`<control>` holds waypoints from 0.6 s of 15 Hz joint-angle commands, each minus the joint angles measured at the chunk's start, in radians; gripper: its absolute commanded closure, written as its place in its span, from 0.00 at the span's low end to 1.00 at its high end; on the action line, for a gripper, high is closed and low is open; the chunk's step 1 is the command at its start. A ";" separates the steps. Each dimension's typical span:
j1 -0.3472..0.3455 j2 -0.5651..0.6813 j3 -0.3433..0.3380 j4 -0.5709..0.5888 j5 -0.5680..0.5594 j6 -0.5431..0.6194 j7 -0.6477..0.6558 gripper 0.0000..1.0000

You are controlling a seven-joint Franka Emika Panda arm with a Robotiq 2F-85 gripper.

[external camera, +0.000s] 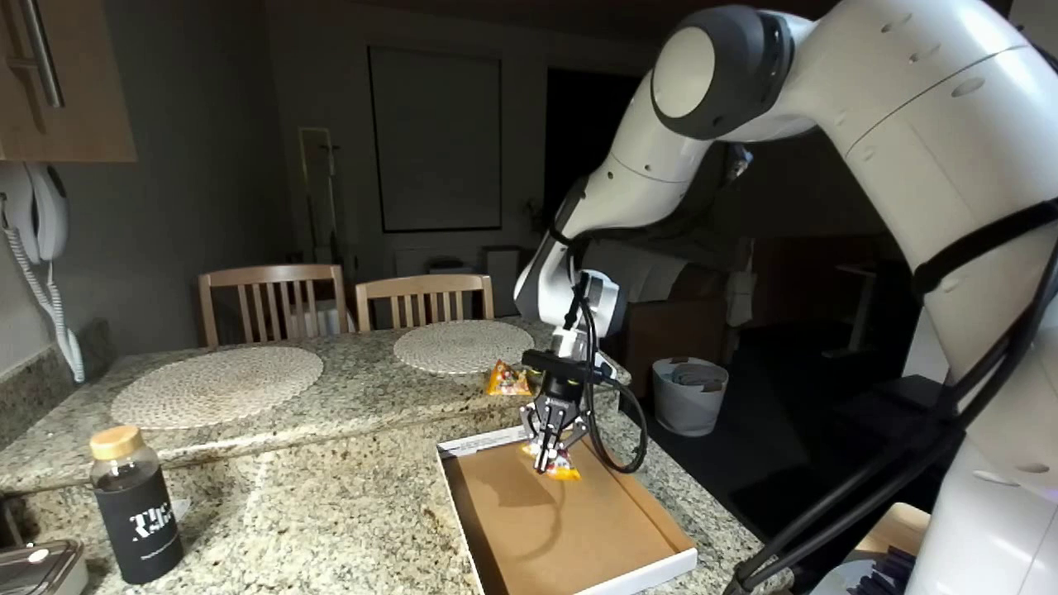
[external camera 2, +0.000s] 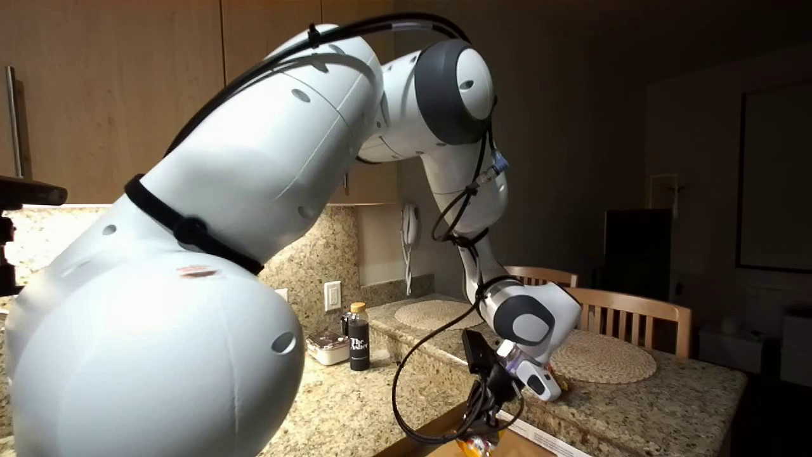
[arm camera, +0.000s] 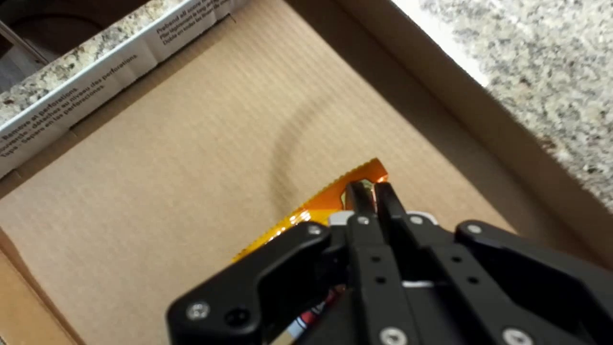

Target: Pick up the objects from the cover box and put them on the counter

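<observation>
The cover box [external camera: 579,541] lies on the speckled granite counter [external camera: 331,521]; it also shows in the wrist view [arm camera: 191,120]. My gripper [external camera: 542,469] is above the box near its far end, pointing down. In the wrist view the fingertips [arm camera: 372,189] are nearly together, with a thin part of an orange-yellow piece [arm camera: 330,194] between them. This piece also shows in both exterior views [external camera: 565,473] [external camera 2: 474,447]. I cannot tell whether it touches the box floor. The other orange-yellow piece [external camera: 507,380] sits on the raised counter ledge behind the box, beside a placemat.
Two pale round placemats [external camera: 219,386] [external camera: 463,345] lie on the raised ledge. A dark bottle [external camera: 139,516] and a lidded container [external camera: 45,570] stand at the left. The box has raised walls. Loose cables hang beside the gripper. Chairs [external camera: 426,296] stand behind the ledge.
</observation>
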 commanded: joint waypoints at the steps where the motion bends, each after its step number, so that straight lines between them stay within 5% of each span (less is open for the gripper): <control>1: 0.053 -0.179 0.000 -0.084 -0.089 0.018 0.027 0.94; 9: 0.132 -0.216 0.034 0.130 -0.219 0.150 0.172 0.95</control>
